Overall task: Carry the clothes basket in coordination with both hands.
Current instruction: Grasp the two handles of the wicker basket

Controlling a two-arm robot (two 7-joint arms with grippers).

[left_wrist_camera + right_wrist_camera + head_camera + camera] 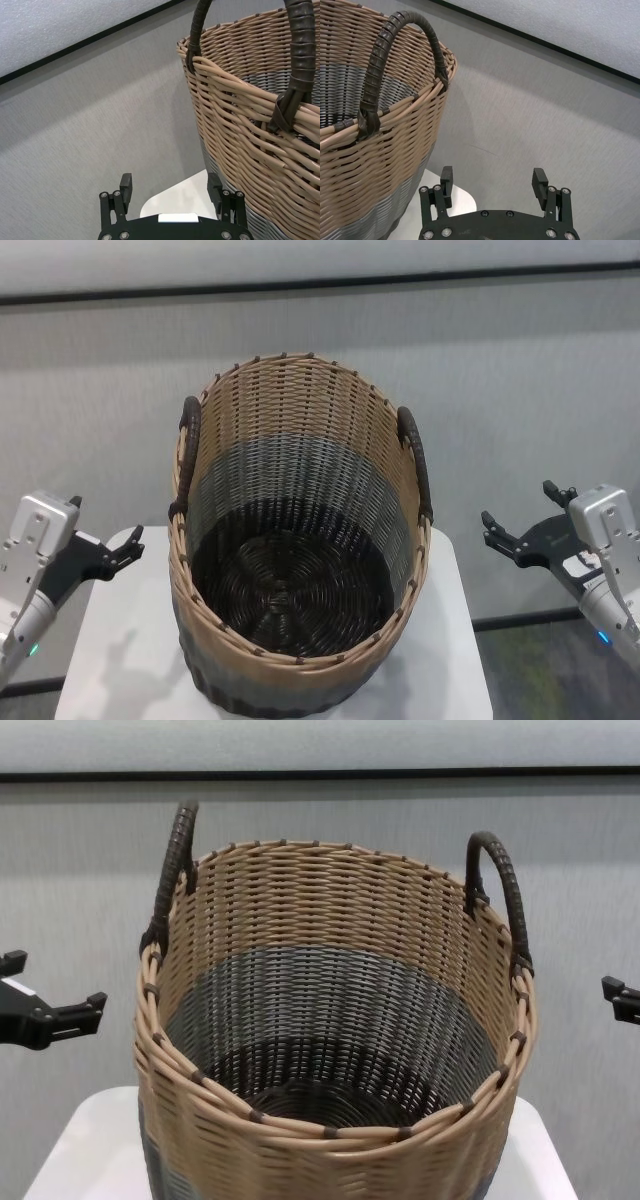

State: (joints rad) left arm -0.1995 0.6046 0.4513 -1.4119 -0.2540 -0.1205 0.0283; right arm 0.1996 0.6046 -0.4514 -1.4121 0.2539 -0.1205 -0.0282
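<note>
White table, clothes basket between open pincers.

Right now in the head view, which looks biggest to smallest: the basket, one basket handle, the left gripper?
1. clothes basket
2. left gripper
3. basket handle, though it roughly matches the gripper, so unsure.

No text, label, brand mark, number or sign can be read in any of the views.
</note>
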